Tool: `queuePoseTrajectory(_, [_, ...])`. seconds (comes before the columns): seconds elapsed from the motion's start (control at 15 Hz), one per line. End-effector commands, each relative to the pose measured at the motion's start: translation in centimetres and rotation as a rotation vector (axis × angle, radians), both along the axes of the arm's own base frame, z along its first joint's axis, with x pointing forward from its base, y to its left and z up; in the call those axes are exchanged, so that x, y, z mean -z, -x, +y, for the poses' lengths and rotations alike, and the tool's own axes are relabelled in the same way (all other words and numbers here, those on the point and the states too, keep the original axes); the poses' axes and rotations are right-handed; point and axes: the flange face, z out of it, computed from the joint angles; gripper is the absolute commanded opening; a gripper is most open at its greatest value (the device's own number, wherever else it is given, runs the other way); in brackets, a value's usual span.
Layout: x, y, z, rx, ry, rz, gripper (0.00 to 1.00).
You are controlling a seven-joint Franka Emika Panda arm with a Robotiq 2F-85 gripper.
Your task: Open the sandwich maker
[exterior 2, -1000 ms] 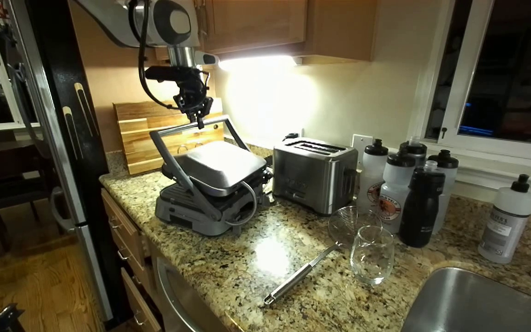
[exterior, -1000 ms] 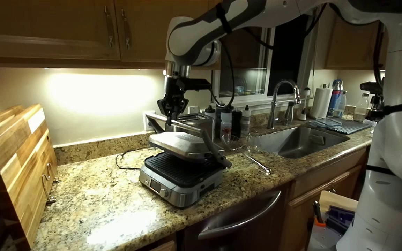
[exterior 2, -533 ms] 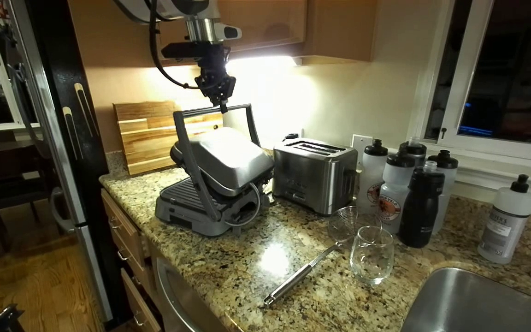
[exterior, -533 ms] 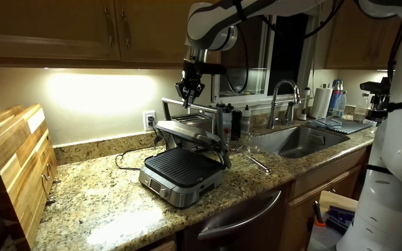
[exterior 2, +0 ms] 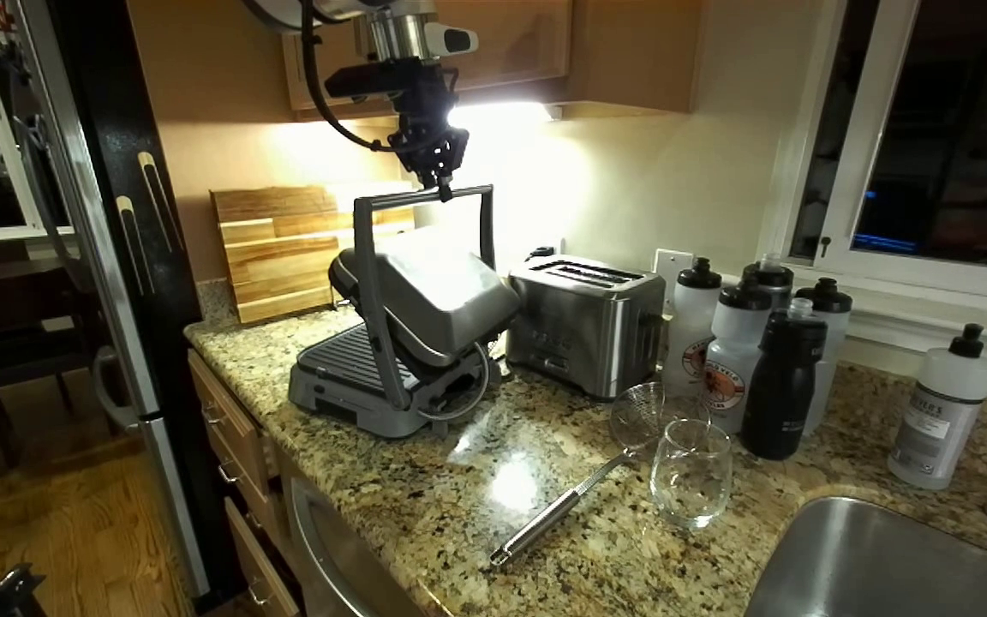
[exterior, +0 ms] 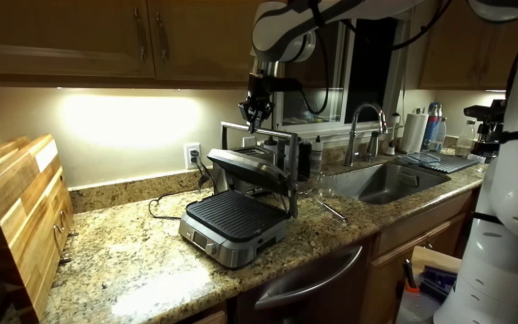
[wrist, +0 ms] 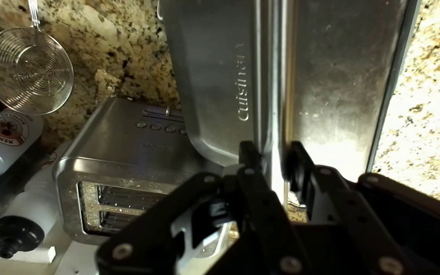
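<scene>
The sandwich maker (exterior: 236, 247) is a silver-grey clamshell press on the granite counter. Its lid (exterior: 241, 163) is raised and tilted back, above the dark ribbed lower plate (exterior: 236, 213). In an exterior view the lid's domed outside (exterior 2: 442, 291) shows. The handle bar (exterior: 274, 132) stands nearly upright above the lid. My gripper (exterior: 253, 128) is at the bar's middle, pointing down; it also shows in an exterior view (exterior 2: 444, 190). In the wrist view the gripper's fingers stand on both sides of the bar (wrist: 276, 95), shut on it. The pad contact is partly blurred.
A steel toaster (exterior 2: 583, 321) stands close behind the lid. Several bottles (exterior 2: 729, 343), a strainer (exterior 2: 558, 510) and a glass (exterior 2: 690, 476) stand or lie nearby. Wooden boards (exterior: 25, 207) stand at the counter's end. Cabinets (exterior: 106, 40) hang above. The sink (exterior: 389, 182) lies further along.
My gripper has moved up and back toward the hinge side, to the right in both exterior views. The handle has swung upright with it, and the lid has tilted further open.
</scene>
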Motion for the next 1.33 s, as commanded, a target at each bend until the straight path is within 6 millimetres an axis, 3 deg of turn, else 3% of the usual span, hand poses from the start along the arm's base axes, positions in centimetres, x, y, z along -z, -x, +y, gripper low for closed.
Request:
queuePoseTrajectory(0.0, [-0.1,0.0,0.0,0.000,0.000,0.001,0.23])
queuePoseTrajectory(0.2, [-0.1,0.0,0.0,0.000,0.001,0.001,0.23])
queuePoseTrajectory(0.27, [0.2,-0.2,-0.4,0.009,-0.001,0.007,0.09])
queuePoseTrajectory(0.47, [-0.1,0.0,-2.0,0.034,0.004,0.007,0.09])
queuePoseTrajectory(0.73, [-0.1,0.7,-4.9,0.084,0.006,0.009,0.09])
queuePoseTrajectory(1.27, [3.0,1.6,-11.8,0.193,0.028,0.078,0.09])
